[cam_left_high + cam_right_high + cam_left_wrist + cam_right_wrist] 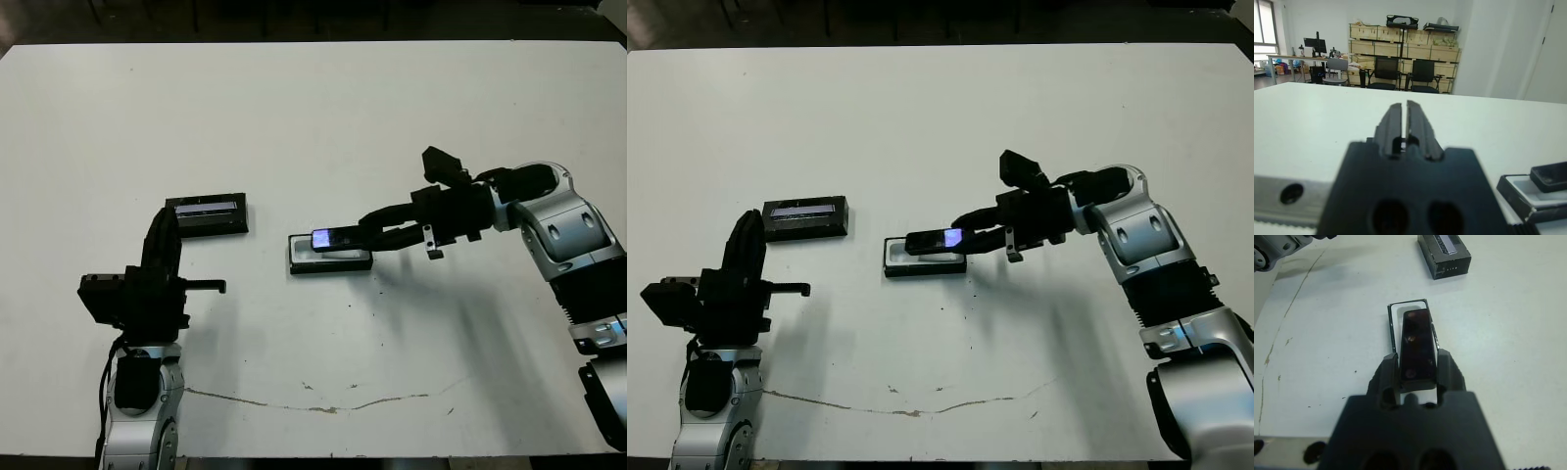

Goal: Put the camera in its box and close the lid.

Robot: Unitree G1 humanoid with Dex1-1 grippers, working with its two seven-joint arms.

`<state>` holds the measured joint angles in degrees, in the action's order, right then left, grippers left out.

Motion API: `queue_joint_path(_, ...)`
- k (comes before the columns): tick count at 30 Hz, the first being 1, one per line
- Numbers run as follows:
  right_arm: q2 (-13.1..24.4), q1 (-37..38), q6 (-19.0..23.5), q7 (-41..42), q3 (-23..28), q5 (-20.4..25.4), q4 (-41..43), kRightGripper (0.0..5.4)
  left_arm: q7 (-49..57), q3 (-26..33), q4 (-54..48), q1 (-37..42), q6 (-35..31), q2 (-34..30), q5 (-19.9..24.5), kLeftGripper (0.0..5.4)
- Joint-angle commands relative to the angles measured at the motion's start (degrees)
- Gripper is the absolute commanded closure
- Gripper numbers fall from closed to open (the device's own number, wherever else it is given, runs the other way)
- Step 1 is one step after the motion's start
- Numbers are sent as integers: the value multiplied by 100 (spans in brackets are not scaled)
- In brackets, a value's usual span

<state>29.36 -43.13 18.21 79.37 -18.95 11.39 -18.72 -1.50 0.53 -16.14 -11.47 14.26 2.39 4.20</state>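
holding the camera point(1418, 343) pinched over the open box point(330, 257), the right gripper point(364, 235) has neither seated it nor fitted the lid point(209, 214); left gripper point(1400, 128) pressed together, idle.

The two head views looked steeply down from above the near edge of the tabletop point(313, 108), taking in nearly its whole white surface. They shared the same scene, the right eye's picture shifted slightly sideways. The left wrist camera sat low, looking almost level along its gripper point(1404, 128) across the tabletop toward shelves and chairs, the box point(1540, 195) at lower right of frame. The right wrist camera looked down close over the camera point(1417, 345), the box and the lid point(1444, 255), all seen from the head too.
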Motion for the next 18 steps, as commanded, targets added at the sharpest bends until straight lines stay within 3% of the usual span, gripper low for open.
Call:
queue_joint_path(1, -46, -82, -85, 75, -103, -150, -149, 487, 23, 9, 70, -123, -71, -15, -31, 540)
queue_joint_path(18, -160, -284, -283, 314, -254, -479, -448, 487, 32, 7, 97, -127, -15, -24, -71, 540)
